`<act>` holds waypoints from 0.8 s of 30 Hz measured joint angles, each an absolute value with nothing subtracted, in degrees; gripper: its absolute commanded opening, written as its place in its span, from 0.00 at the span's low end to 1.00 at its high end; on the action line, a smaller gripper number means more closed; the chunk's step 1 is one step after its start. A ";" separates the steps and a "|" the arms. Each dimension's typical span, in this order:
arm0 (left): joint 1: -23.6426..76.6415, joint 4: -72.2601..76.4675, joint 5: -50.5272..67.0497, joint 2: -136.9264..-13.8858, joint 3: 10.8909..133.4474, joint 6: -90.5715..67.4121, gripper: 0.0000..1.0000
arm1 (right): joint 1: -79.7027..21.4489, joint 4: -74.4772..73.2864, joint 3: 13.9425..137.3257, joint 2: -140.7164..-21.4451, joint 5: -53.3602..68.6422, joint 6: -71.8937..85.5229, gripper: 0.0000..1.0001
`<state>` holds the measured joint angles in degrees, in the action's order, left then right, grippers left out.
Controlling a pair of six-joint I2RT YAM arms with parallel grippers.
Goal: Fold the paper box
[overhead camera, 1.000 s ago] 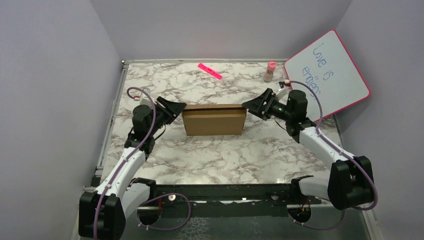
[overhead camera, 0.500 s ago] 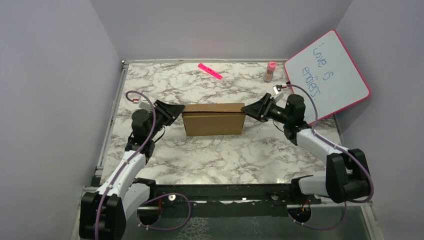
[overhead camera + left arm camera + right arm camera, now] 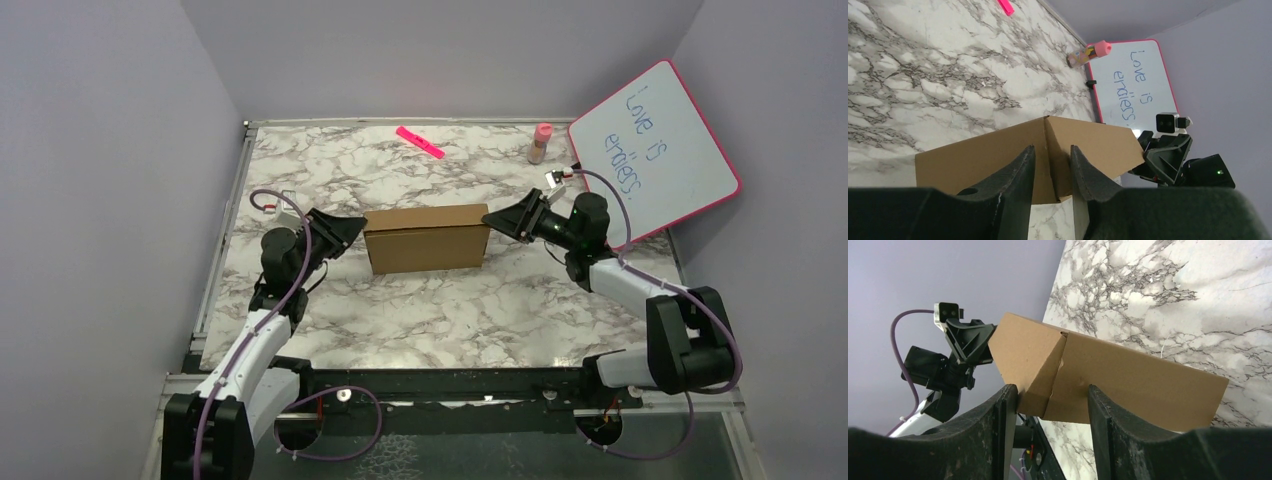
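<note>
- Left end effector [image 3: 1050, 156]: jaws narrow, with a slim gap framing the left-end corner of the box [image 3: 428, 240]. You cannot tell whether the pads touch cardboard or hang just short of it.
- Right end effector [image 3: 1051, 392]: jaws about half apart, straddling the opposite corner. Contact is likewise unclear.
- The box sits mid-tabletop [image 3: 450, 320], looking closed up, directly between your two arms.
- Likely reason for the placement: an arm at each end braces the box so it cannot slide or spring open while the ends are pressed home.
- Hidden: the far side and underside. From no view can you confirm that the end flaps are tucked in.
- The whiteboard [image 3: 655, 150] leans at right rear, its writing readable in full above the right arm.
</note>
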<state>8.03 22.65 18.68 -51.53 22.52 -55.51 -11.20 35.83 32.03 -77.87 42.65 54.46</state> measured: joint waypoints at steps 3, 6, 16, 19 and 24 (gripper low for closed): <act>7.22 22.39 19.29 -51.20 21.19 -55.44 0.32 | -11.11 37.15 31.79 -78.61 43.03 54.19 0.51; 6.98 21.93 19.84 -50.89 21.15 -54.74 0.32 | -11.11 38.41 31.75 -79.42 43.18 53.87 0.50; 6.81 20.34 20.29 -50.87 21.15 -52.01 0.33 | -11.00 41.50 31.64 -81.65 43.77 52.53 0.43; 6.81 20.32 20.27 -50.92 21.15 -51.72 0.32 | -10.96 43.20 31.09 -82.46 43.81 52.38 0.41; 6.81 21.17 20.34 -51.40 20.73 -51.42 0.32 | -10.90 45.87 30.24 -83.33 43.92 51.83 0.35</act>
